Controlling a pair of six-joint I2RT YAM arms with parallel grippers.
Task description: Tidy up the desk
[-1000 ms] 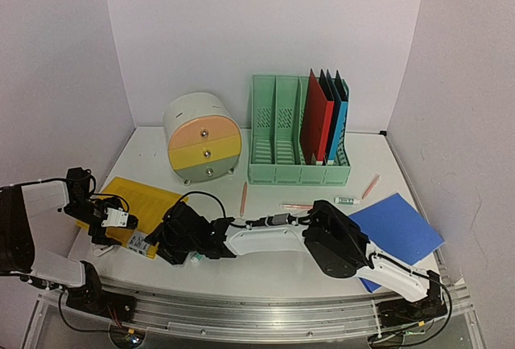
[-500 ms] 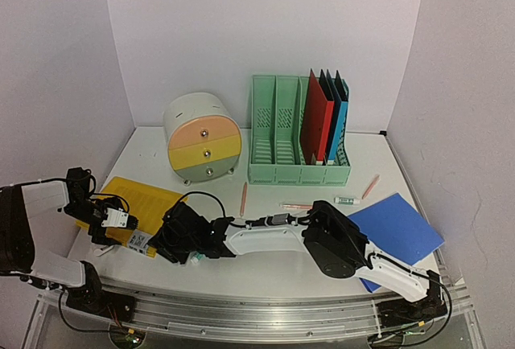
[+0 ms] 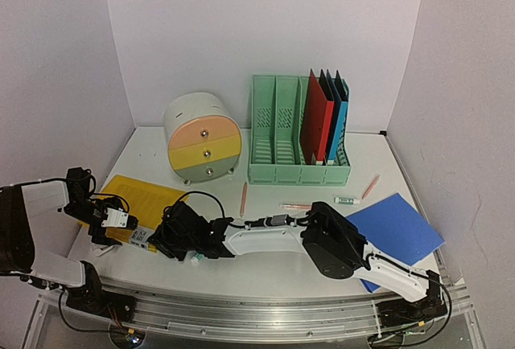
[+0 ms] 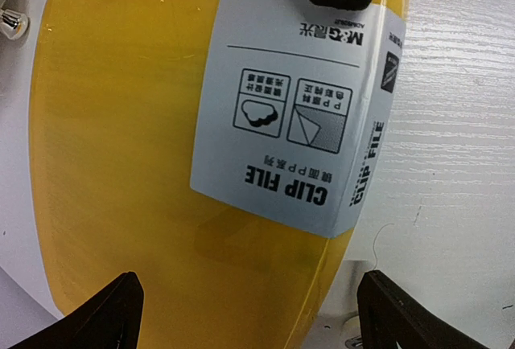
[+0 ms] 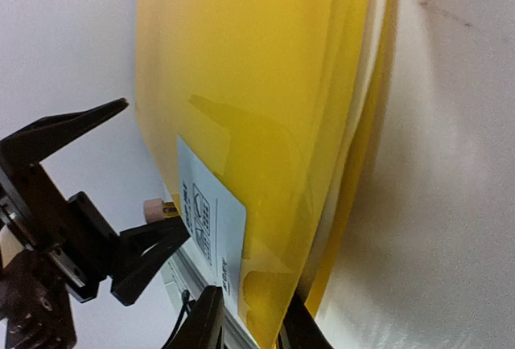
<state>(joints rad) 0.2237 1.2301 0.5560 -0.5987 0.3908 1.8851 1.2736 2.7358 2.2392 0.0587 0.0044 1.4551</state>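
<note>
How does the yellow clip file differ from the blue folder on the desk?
The yellow clip file lies on the left, the blue folder on the right. The yellow clip file bears a white label and the right hand pinches its edge; the blue folder shows no label and no hand touches it. Both are thin.

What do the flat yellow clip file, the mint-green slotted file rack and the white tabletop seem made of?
Flat yellow clip file: thin, glossy, translucent plastic; its label reads PP. Mint-green slotted file rack: probably rigid moulded plastic, matte, with uniform slots. White tabletop: likely painted or laminated wood; faint grain lines show.
</note>
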